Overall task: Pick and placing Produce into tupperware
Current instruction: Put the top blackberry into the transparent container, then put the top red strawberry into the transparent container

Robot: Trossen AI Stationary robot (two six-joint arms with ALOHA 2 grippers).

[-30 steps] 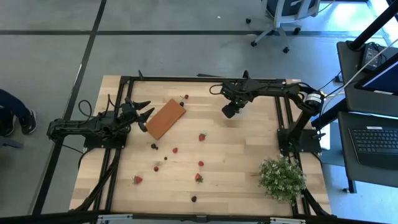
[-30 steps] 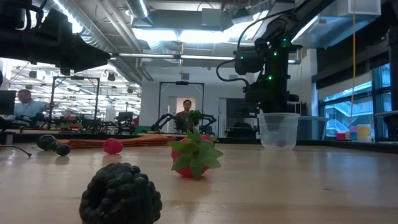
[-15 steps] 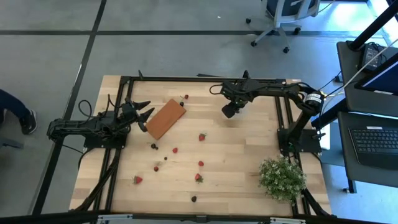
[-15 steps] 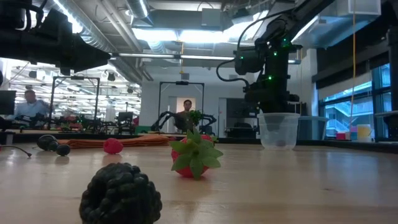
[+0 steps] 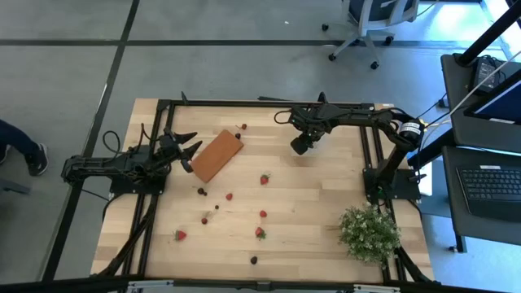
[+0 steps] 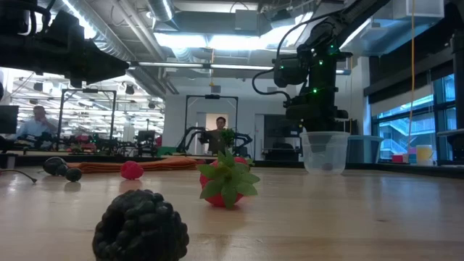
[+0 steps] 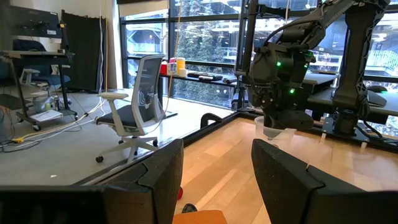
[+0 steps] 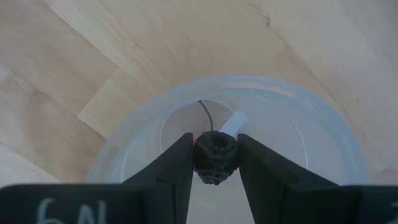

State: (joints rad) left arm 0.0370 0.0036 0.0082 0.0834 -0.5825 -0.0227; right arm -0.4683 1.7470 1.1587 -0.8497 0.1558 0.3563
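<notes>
My right gripper (image 8: pixel 215 163) points down over the tupperware, a round translucent cup (image 8: pixel 298 124) that stands on the table (image 5: pixel 317 195) at the far right, and it is shut on a dark berry (image 8: pixel 215 155). In the low view the gripper (image 6: pixel 317 122) hangs just above the cup's rim (image 6: pixel 325 133). Several more produce berries lie loose on the wood, among them a red one (image 5: pixel 264 179) and a dark one (image 5: pixel 202 191). My left gripper (image 5: pixel 191 146) waits open and level at the table's left, beside the orange-brown block (image 5: pixel 217 155). My right gripper pinches the dark berry by its two sides (image 8: pixel 200 158) between its two fingers (image 8: pixel 177 171). The fingers come from above, pointing down. The berry is lifted clear and hangs over the cup's open mouth.
A bushy green plant (image 5: pixel 370 232) stands at the near right corner. The block lies slantwise at the far left. Close to the low camera lie a black berry (image 6: pixel 140 226) and a red one with green leaves (image 6: pixel 228 181). Black frame rails run along the table's edges.
</notes>
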